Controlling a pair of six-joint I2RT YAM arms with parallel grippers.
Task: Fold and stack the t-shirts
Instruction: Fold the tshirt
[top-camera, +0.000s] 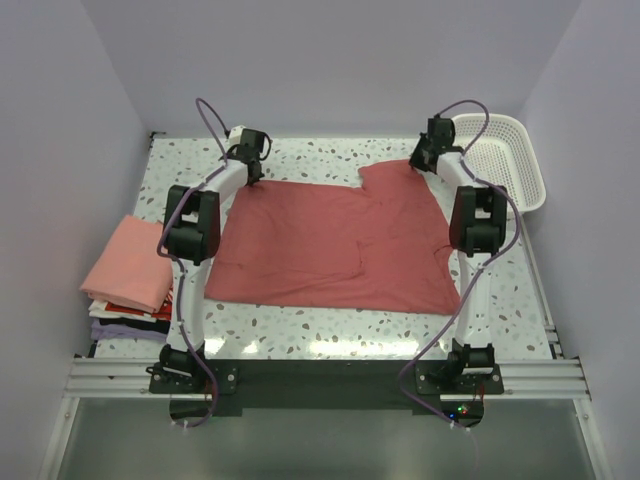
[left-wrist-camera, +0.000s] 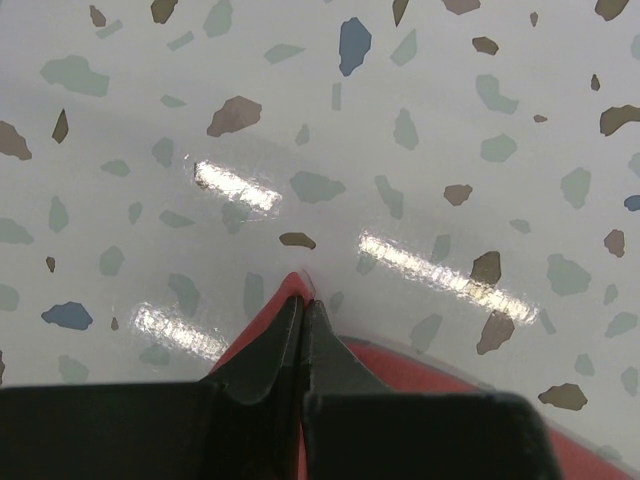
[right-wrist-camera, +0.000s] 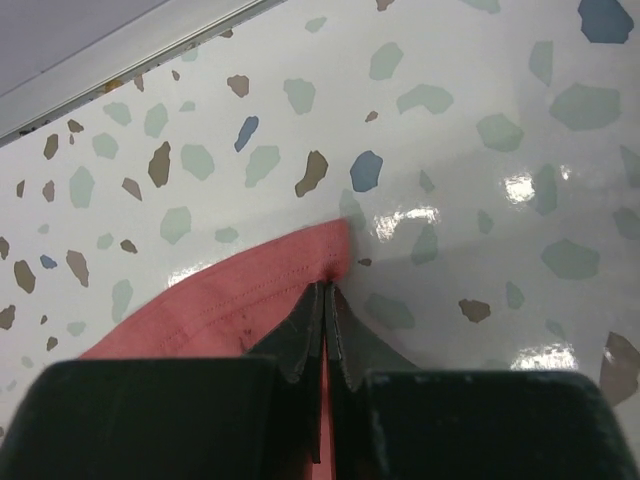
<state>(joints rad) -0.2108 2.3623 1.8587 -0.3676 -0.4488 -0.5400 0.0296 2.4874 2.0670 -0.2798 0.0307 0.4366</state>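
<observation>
A brick-red t-shirt (top-camera: 340, 240) lies spread flat on the speckled table (top-camera: 330, 330). My left gripper (top-camera: 248, 172) is shut on its far left corner; in the left wrist view the jaws (left-wrist-camera: 303, 300) pinch the red cloth (left-wrist-camera: 420, 375). My right gripper (top-camera: 420, 160) is shut on the far right corner; in the right wrist view the fingertips (right-wrist-camera: 326, 288) clamp the stitched hem (right-wrist-camera: 240, 295). A stack of folded t-shirts (top-camera: 128, 275), salmon-pink on top with dark and lavender below, sits at the left edge.
A white lattice basket (top-camera: 505, 160) stands at the back right corner. Walls close in the table at the back and on both sides. A metal rail (top-camera: 320, 375) runs along the near edge by the arm bases.
</observation>
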